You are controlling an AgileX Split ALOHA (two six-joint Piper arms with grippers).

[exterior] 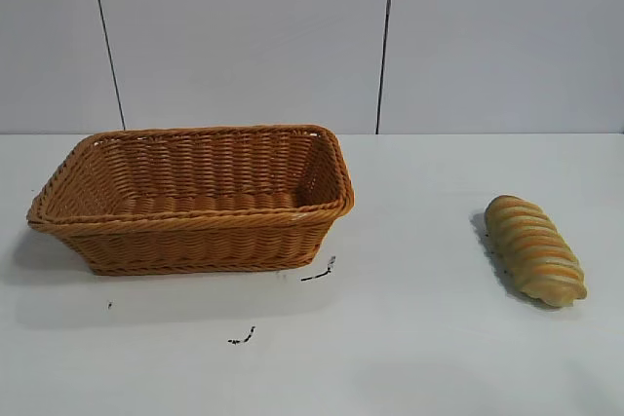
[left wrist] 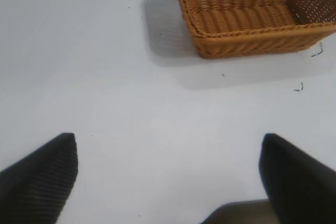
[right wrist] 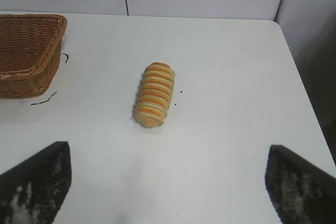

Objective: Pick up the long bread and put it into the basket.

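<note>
- Bread: the long bread point(exterior: 535, 248) lies flat on the white bench point(exterior: 419, 338), on the right-arm side, well apart from the basket point(exterior: 195, 241). Golden-tan with ridged cross-segments and orange stripes. Angled diagonally in the exterior view, one end toward the wall, the other toward the bench's front edge.
- Right wrist view shows the same loaf point(right wrist: 154, 95) resting alone on the bench, nothing touching it, a couple of tiny dark specks just beside it.
- Basket: orange-brown wicker, rectangular, flared sides, braided rim, sits upright on the left-arm side of the bench. Nothing visible inside it. Left wrist view shows it point(left wrist: 252, 40) from one long side; right wrist view catches only one corner point(right wrist: 26, 77).
- Left end effector point(left wrist: 168, 177): fingers spread wide apart, holding nothing, hanging above bare bench well short of the basket. Two dark fingertips point(left wrist: 44, 177) at the lower corners of its wrist view.
- Right end effector point(right wrist: 168, 182): fingers also spread wide apart, nothing between them, above the bench with the loaf ahead of it, roughly centred between the tips but not near them. Dark fingertips point(right wrist: 39, 182) look scuffed with pale marks.
- Neither arm appears in the exterior view.
- Small black marks point(exterior: 319, 271) on the bench just beside the basket's near corner, another squiggle point(exterior: 242, 337) farther toward the front edge.
- Background: pale wall panels point(exterior: 244, 36) with dark vertical seams behind the bench.
</note>
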